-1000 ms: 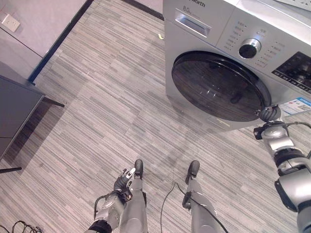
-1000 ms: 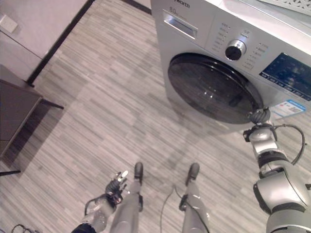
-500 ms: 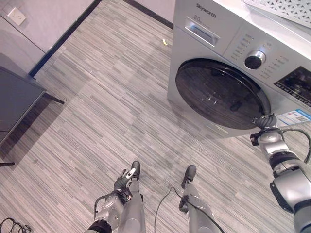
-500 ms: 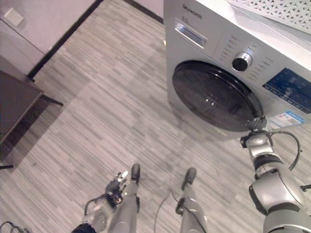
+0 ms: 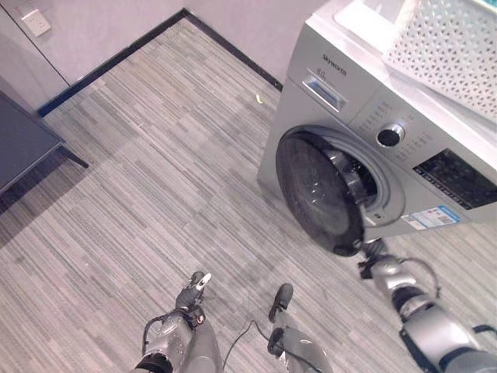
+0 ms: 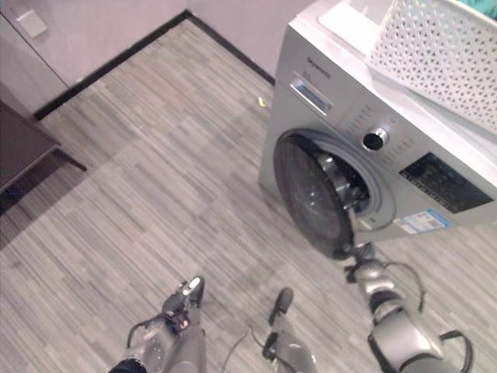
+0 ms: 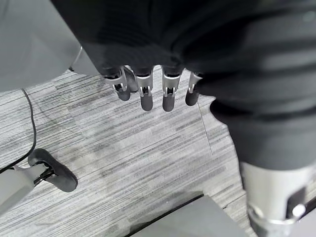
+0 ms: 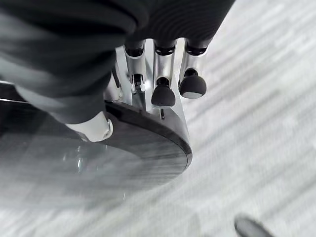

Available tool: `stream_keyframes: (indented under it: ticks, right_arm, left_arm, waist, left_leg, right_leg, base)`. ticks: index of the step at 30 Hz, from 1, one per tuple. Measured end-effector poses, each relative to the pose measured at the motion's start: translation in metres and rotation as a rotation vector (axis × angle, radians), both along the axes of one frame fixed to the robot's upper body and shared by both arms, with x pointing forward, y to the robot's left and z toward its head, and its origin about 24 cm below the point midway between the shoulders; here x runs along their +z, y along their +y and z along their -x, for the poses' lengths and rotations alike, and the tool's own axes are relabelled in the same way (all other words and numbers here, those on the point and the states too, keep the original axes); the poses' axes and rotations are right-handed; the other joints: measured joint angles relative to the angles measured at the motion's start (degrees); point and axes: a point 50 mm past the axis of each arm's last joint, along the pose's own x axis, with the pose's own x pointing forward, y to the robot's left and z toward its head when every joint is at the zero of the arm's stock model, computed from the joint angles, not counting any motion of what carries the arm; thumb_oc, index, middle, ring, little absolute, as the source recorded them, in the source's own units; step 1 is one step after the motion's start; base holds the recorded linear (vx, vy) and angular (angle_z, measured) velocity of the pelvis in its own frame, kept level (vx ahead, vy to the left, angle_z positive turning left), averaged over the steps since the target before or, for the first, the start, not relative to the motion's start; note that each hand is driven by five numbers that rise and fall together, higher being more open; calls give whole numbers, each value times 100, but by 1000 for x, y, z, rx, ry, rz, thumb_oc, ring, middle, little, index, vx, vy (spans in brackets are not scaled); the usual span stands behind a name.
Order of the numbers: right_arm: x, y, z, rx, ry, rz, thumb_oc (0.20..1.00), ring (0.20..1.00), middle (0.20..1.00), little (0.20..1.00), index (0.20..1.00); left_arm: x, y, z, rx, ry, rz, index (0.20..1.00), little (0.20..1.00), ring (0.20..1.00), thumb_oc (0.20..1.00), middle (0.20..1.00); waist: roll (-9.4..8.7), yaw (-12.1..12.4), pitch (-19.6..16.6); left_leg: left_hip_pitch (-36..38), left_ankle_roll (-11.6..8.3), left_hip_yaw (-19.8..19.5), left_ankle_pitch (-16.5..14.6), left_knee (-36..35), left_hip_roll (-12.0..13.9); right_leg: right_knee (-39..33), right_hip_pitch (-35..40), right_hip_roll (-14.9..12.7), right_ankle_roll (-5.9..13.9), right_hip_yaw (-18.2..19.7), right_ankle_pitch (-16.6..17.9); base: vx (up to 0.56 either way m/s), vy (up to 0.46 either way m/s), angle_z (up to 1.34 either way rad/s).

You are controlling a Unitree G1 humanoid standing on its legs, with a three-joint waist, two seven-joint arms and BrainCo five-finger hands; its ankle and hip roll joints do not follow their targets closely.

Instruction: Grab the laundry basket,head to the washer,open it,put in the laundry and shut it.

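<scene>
The right robot hand (image 8: 158,74) is curled over the rim of the washer door (image 5: 318,194), fingers on the inner side and thumb on the outer face, clamped at the door's free edge. In the head views this hand (image 6: 359,256) sits at about five o'clock of the round door, which stands partly swung out from the washer (image 6: 404,155), hinge side toward nine o'clock. The left robot hand (image 7: 148,84) hangs low by the robot's side at about seven o'clock in the scene, fingers loosely straight and apart, holding nothing.

The door looks rigid and glassy, likely smooth and slippery on its dark face, so the rim edge opposite the hinge seems the sensible hold; it should swing easily on its hinge. The laundry basket (image 5: 450,54), white and perforated, rests on the washer's top at one o'clock; it is probably light and stiff, best taken by its rim.

The basket is cut off by the frame, so its contents cannot be made out. The drum interior is mostly hidden behind the door.
</scene>
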Motion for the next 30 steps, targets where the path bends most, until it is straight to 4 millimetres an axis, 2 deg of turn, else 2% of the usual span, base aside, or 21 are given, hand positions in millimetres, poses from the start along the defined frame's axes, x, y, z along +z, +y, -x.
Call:
stream_keyframes:
  ticks: [2,3,4,5,6,7,8,9,10,11,12,13,14,15,16,17,18,19,20,24,30]
  right_arm:
    - [0,2,-1,3,-6,-9,200,200,200,200,200]
    - [1,2,-2,2,-8,-10,297,297,297,297,297]
    - [1,2,-2,1,-9,-11,1000,1000,1000,1000,1000]
    - [2,2,-3,-4,-13,-14,1000,1000,1000,1000,1000]
    - [6,3,-7,-4,-26,-17,1000,1000,1000,1000,1000]
    - [9,4,-11,4,-39,-18,1000,1000,1000,1000,1000]
    - [18,6,-20,22,-61,-24,1000,1000,1000,1000,1000]
    - [24,6,-25,20,-89,-36,1000,1000,1000,1000,1000]
    - [26,8,-29,30,-92,-56,1000,1000,1000,1000,1000]
    - [15,13,-22,28,-50,-75,1000,1000,1000,1000,1000]
    - [15,15,-23,32,-36,-81,1000,1000,1000,1000,1000]
    - [11,26,-24,68,-17,-100,1000,1000,1000,1000,1000]
    - [4,32,-18,87,14,-106,1000,1000,1000,1000,1000]
    - [-4,42,-14,107,38,-129,1000,1000,1000,1000,1000]
    - [-16,68,-5,158,80,-192,1000,1000,1000,1000,1000]
    - [-22,81,-1,186,103,-226,1000,1000,1000,1000,1000]
    - [-28,101,5,233,124,-281,1000,1000,1000,1000,1000]
    - [-29,108,6,250,126,-296,1000,1000,1000,1000,1000]
    - [-29,115,7,274,127,-313,1000,1000,1000,1000,1000]
    - [-20,114,-2,335,103,-276,1000,1000,1000,1000,1000]
    - [-28,117,6,392,150,-222,1000,1000,1000,1000,1000]
  left_arm:
    - [-1,1,1,2,8,-4,1000,1000,1000,1000,1000]
    - [-1,1,1,2,8,-5,1000,1000,1000,1000,1000]
    - [0,2,0,1,4,-8,1000,1000,1000,1000,1000]
    - [1,3,-3,0,1,-12,1000,1000,1000,1000,1000]
    - [5,3,-10,-14,-12,-23,1000,1000,1000,1000,1000]
    - [6,1,-13,-44,-17,-39,1000,1000,1000,1000,1000]
    - [9,-4,-15,-85,-34,-51,1000,1000,1000,1000,1000]
    - [31,-11,-31,-196,-154,-93,1000,1000,1000,1000,1000]
    - [89,-18,-62,-415,-450,-220,1000,1000,1000,1000,1000]
    - [118,-19,-72,-557,-560,-336,1000,1000,1000,1000,1000]
    - [155,-25,-80,-706,-710,-470,1000,1000,1000,1000,1000]
    - [218,-37,-80,-922,-979,-672,1000,1000,1000,1000,1000]
    - [254,-41,-85,-946,-1133,-783,1000,1000,1000,1000,1000]
    - [274,-43,-86,-946,-1211,-844,1000,1000,1000,1000,1000]
    - [306,-46,-85,-917,-1348,-905,1000,1000,1000,1000,1000]
    - [320,-46,-85,-877,-1406,-906,1000,1000,1000,1000,1000]
    - [328,-47,-82,-827,-1459,-870,1000,1000,1000,1000,1000]
    - [328,-48,-82,-821,-1466,-847,1000,1000,1000,1000,1000]
    - [316,-48,-82,-836,-1426,-814,1000,1000,1000,1000,1000]
    - [301,-55,-84,-894,-1366,-683,1000,1000,1000,1000,1000]
    - [310,-91,-86,-980,-1414,-351,1000,1000,1000,1000,1000]
  waist:
    - [38,9,23]
    - [53,12,32]
    - [60,34,37]
    - [41,22,36]
    - [-96,-23,110]
    - [-46,-3,207]
    - [243,76,264]
    - [428,363,358]
    - [617,424,389]
    - [311,337,432]
    - [347,446,593]
    - [493,594,628]
    - [620,701,670]
    - [629,712,673]
    - [598,723,692]
    - [577,742,710]
    - [512,745,766]
    - [489,735,779]
    - [436,719,795]
    - [295,587,863]
    - [181,382,818]
  left_leg:
    - [-94,15,-45,-21,-21,9]
    - [-126,32,-75,-52,-15,13]
    - [-266,6,-99,-315,-25,5]
    - [-345,1,-74,-428,24,-40]
    - [-518,13,-24,-317,507,-217]
    - [-658,43,41,-372,1015,-291]
    - [-636,191,-20,-529,1177,-178]
    - [-656,144,134,-466,1053,19]
    - [-723,-21,-53,-607,619,25]
    - [-785,-11,18,-606,646,-308]
    - [-825,60,-17,-485,984,-355]
    - [-547,115,47,-513,964,-449]
    - [-219,199,56,-261,452,-455]
    - [-154,185,107,-156,253,-477]
    - [-127,208,120,-24,172,-507]
    - [-101,205,114,-23,176,-526]
    - [-15,225,159,-3,183,-535]
    - [30,229,164,-3,182,-531]
    - [116,220,200,-18,176,-519]
    - [188,217,255,-25,166,-491]
    - [368,233,361,-70,156,-523]
  right_leg:
    - [-2,-33,16,97,-3,-71]
    - [-2,-33,27,144,-3,-107]
    - [-3,-101,31,274,-2,-215]
    - [-6,-166,-20,300,-17,-260]
    - [-5,-210,-196,265,-45,-214]
    - [-3,-230,-235,289,-32,-229]
    - [65,-250,-122,430,-4,-344]
    - [680,-591,-6,219,83,-379]
    - [1763,-694,4,23,152,-883]
    - [1348,-387,-287,6,113,-1017]
    - [1127,-337,-283,-17,46,-950]
    - [704,-260,-198,10,15,-795]
    - [500,-161,-194,70,12,-550]
    - [382,-129,-209,74,11,-411]
    - [193,-43,-194,45,6,-194]
    - [98,20,-188,25,0,-134]
    - [51,124,-166,-26,0,-16]
    - [51,169,-163,-28,0,-13]
    - [51,231,-159,-34,12,-7]
    - [52,269,-145,-42,43,-3]
    - [52,380,-131,-37,161,0]
  base:
    - [6,13,23]
    - [2,12,35]
    - [6,18,46]
    - [6,15,56]
    - [14,9,29]
    - [10,3,-12]
    - [17,8,-63]
    - [22,9,-14]
    - [30,6,71]
    - [24,0,115]
    - [31,-19,77]
    - [38,-24,15]
    - [38,-23,14]
    - [39,-37,13]
    - [24,-29,18]
    - [33,-29,11]
    - [0,0,0]
    - [18,7,-5]
    - [-69,32,-8]
    - [0,12,-7]
    - [36,7,-8]
